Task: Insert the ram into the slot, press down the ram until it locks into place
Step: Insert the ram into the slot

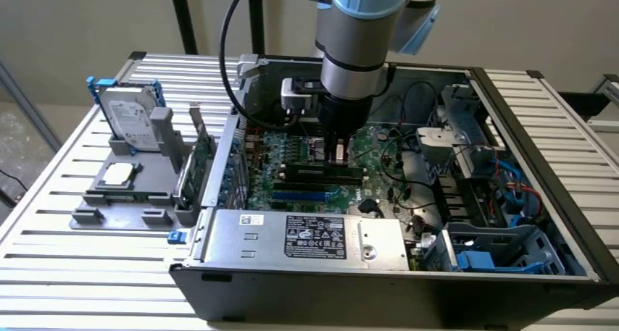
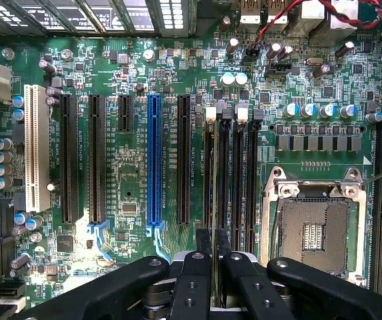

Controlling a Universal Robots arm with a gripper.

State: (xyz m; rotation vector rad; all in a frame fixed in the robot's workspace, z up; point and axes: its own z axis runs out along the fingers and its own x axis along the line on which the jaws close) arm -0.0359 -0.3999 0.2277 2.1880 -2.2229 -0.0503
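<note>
The ram (image 2: pixel 214 200) sits clamped in the claw (image 2: pixel 214 267).

You have one ram (image 2: pixel 215 200) stick, seen edge-on, one gripper (image 2: pixel 215 261), and more than four parallel black memory slots (image 2: pixel 225 180) on the one motherboard (image 2: pixel 131 180). On that board you can also count one bright blue socket (image 2: pixel 154 160), one white socket (image 2: pixel 36 147) and one processor socket (image 2: pixel 313 230). Outside the one case (image 1: pixel 387 284) stands one hard drive (image 1: pixel 130 117).
</note>
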